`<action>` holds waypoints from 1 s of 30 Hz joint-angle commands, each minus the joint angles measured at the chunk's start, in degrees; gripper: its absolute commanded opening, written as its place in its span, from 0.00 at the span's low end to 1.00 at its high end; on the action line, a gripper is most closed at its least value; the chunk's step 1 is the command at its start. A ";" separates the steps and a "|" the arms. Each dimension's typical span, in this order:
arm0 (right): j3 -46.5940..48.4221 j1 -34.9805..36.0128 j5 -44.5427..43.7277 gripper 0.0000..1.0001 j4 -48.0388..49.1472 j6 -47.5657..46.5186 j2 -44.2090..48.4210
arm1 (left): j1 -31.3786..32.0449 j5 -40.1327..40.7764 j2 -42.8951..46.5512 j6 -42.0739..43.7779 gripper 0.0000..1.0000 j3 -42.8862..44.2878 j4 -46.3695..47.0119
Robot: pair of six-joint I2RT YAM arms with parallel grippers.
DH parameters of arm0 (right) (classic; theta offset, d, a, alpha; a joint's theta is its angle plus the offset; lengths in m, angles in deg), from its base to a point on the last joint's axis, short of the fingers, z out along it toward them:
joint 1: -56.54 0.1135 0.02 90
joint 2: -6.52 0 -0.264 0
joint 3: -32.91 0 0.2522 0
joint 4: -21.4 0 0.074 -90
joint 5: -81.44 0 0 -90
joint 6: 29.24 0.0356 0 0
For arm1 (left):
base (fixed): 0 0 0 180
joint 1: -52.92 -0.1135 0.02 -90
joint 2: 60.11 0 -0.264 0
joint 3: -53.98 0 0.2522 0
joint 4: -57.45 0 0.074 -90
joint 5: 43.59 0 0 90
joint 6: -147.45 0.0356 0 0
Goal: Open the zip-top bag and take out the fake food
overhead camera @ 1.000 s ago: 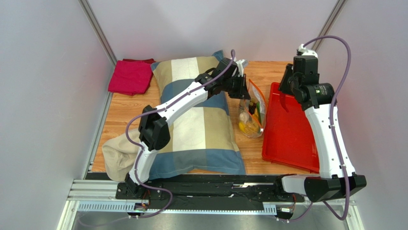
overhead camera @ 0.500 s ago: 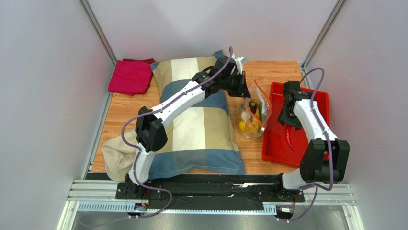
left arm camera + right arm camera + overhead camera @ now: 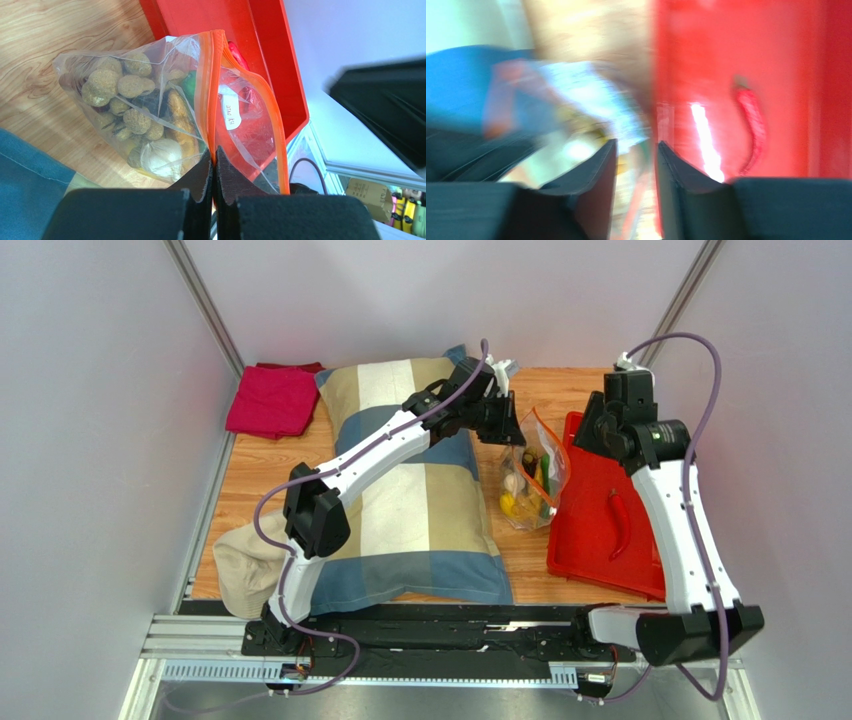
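The clear, crinkly zip-top bag with a red-orange zip strip (image 3: 530, 472) sits on the wood at the middle of the overhead frame, between the striped pillow (image 3: 400, 500) and the flat red plastic tray (image 3: 585, 560). The left gripper (image 3: 214, 159) is pinched tight on one zip lip. A long red toy chilli (image 3: 619, 524) now lies in the tray, where none lay a second ago, and the right arm has lifted off it. One piece is out, but most of the fake food (image 3: 131, 86) remains bagged. The left wrist view shows the bag's lips spread open. The blurred right wrist view shows the right gripper (image 3: 636, 155) with fingers slightly apart and seemingly empty.
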State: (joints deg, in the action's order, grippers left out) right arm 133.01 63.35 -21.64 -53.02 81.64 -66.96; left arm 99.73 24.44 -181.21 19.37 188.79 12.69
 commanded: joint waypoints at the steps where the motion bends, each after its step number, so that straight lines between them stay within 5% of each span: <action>1: 1.02 3.64 10.78 0.32 3.54 1.17 -0.16 | 0.30 -0.96 2.01 -0.50 0.00 2.43 1.91; 5: -3.27 4.53 19.48 0.28 4.85 2.76 -3.60 | 0.48 -1.05 1.92 -0.41 0.00 2.70 1.74; 14: -8.82 5.14 23.80 0.27 10.74 4.16 -7.91 | 0.74 -1.05 2.18 -0.24 0.00 1.99 1.39; 24: -15.24 5.14 27.32 0.54 14.26 5.13 -10.99 | 0.92 -1.14 1.83 -0.24 0.00 2.34 1.56; 30: -18.58 5.06 29.16 0.58 16.09 6.10 -11.25 | 0.92 -1.31 1.66 -0.23 0.00 2.08 1.65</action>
State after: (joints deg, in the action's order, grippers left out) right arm 116.20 68.10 5.04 -40.59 86.60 -77.88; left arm 99.95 25.36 -181.21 19.45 188.86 11.22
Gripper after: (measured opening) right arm 0.584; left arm 0.000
